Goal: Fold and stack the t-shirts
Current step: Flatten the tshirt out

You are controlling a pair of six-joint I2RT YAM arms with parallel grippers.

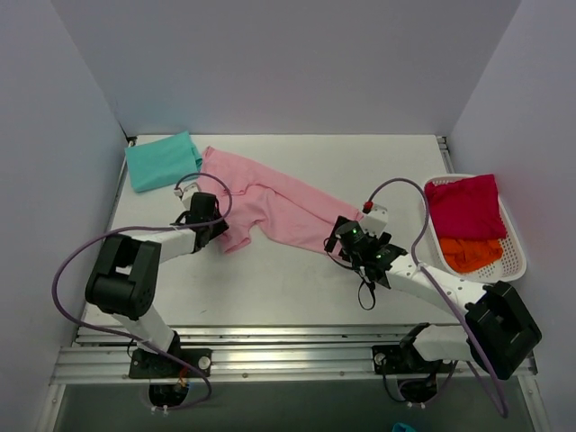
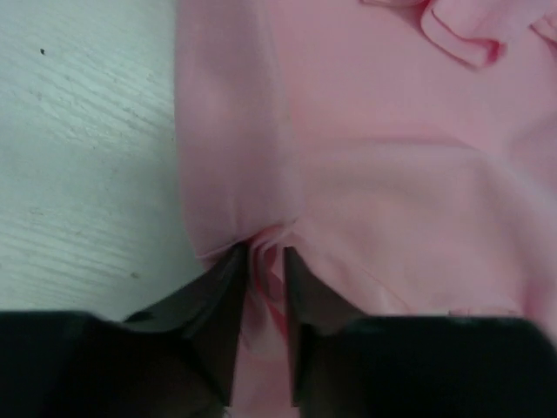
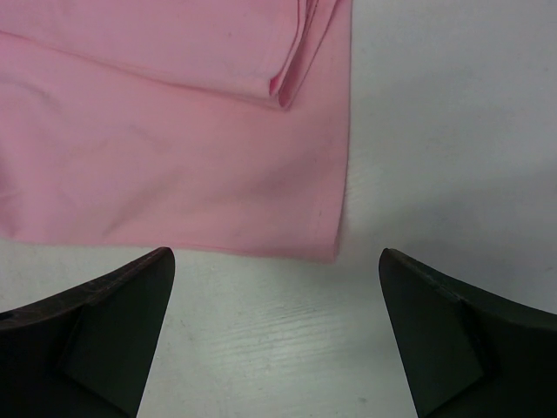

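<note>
Left claw (image 2: 261,261), jaws nearly together, pinches a fold of the pink shirt (image 1: 270,202), which lies stretched across mid-frame in the top view. Right claw (image 3: 274,261), spread wide, hovers just off its hem, touching nothing. Folding seems underway; next, that hem wants gripping.

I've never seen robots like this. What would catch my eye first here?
A pink shirt sprawls diagonally across the middle of the table, a pinch of its cloth between the left jaws, while the right jaws gape wide just short of its other end. A folded teal shirt lies at the far left corner, and a white basket at the right edge holds a red shirt and an orange shirt.
</note>
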